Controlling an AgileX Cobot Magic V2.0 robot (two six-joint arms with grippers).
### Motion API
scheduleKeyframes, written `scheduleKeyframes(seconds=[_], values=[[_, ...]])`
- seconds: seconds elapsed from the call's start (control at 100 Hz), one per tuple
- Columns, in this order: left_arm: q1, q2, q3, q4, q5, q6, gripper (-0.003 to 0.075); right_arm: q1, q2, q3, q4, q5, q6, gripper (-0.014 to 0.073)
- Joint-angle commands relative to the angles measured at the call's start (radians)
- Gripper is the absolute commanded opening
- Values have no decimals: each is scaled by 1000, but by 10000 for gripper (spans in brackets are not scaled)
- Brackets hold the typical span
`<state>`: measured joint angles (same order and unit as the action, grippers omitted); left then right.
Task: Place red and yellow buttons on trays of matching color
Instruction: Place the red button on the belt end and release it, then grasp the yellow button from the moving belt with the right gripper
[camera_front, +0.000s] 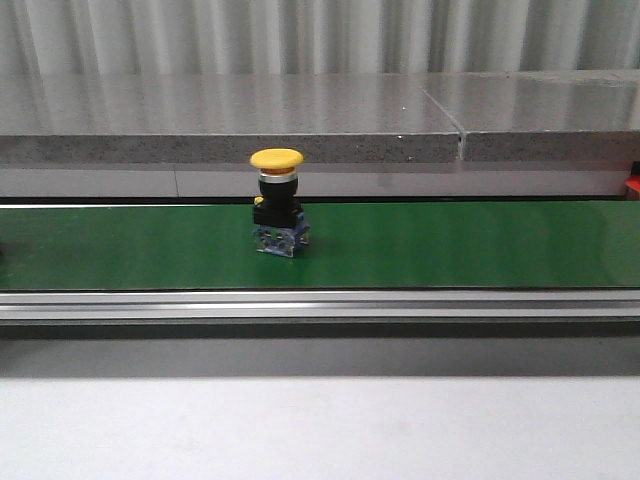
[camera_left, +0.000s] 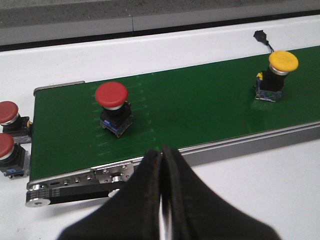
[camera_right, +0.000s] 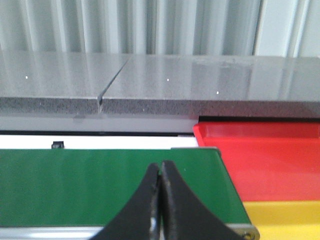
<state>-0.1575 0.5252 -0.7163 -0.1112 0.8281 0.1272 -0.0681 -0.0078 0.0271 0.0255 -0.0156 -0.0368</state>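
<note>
A: Front view. Yellow button upright at centre frame on the green belt: domed matte cap, black collar, bluish contact block underneath. Belt surface flat, faintly textured; brushed metal rail along its near edge. Speckled grey stone ledge across the upper half, corrugated wall above.

B: Left wrist view. Left gripper at bottom centre, black rubbery fingers pressed together, nothing between them. Red button on the belt left of centre, same mushroom cap. Two more red buttons at the left edge, partly cut off.

A: Right wrist view. Right gripper likewise closed on nothing. Glossy red tray at right, yellow tray lower right, both cropped by the frame.

B: Small black object near the upper right of the left wrist view, hard to identify.
</note>
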Motion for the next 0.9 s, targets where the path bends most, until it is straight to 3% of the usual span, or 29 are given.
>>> scheduleKeyframes(seconds=[0.0, 0.17, 0.39, 0.89], values=[[-8, -78, 12, -22, -62, -10, -21, -5, -13, -27, -7, -83, 0, -34], [-8, -178, 41, -20, -37, -10, -21, -4, 36, -157, -7, 151, 0, -36], [-8, -196, 41, -24, -26, -10, -21, 7, 196, -350, -3, 345, -1, -65], [-8, -196, 41, -24, -26, -10, -21, 229, 642, -672, 4, 520, -12, -67]])
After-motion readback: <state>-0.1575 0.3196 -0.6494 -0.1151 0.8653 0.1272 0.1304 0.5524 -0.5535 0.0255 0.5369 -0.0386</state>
